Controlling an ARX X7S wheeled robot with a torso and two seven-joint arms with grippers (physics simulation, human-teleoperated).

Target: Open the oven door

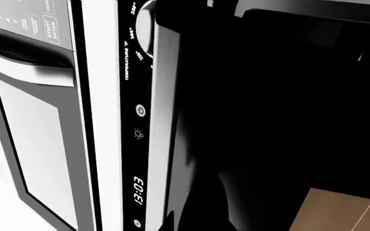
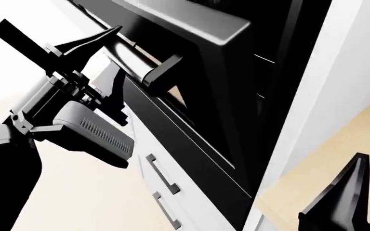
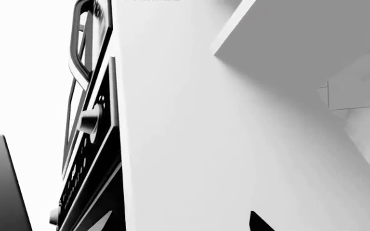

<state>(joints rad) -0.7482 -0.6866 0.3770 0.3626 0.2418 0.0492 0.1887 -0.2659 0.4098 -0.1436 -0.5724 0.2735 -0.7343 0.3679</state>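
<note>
I'm working the left claw (image 2: 104, 53) at the bar handle (image 2: 133, 60) of the oven door (image 2: 198, 96), upper middle of the head view. The fingers are straddling the bar, spread, not clamped as far as I can see. The door is already tilting out from the oven front, w/ a dark gap showing behind its top edge, so I'm judging it partly open; the rest of the swing down is still left.

Right claw (image 2: 349, 202) is sitting low at the lower right of the head view, only a dark tip showing, can't tell if it's spread or closed. Drawer pulls (image 2: 162, 175) are sitting below the door. The control strip w/ clock (image 1: 137, 190) and the microwave (image 1: 37, 120) are filling the left side of the left wrist view.
</note>
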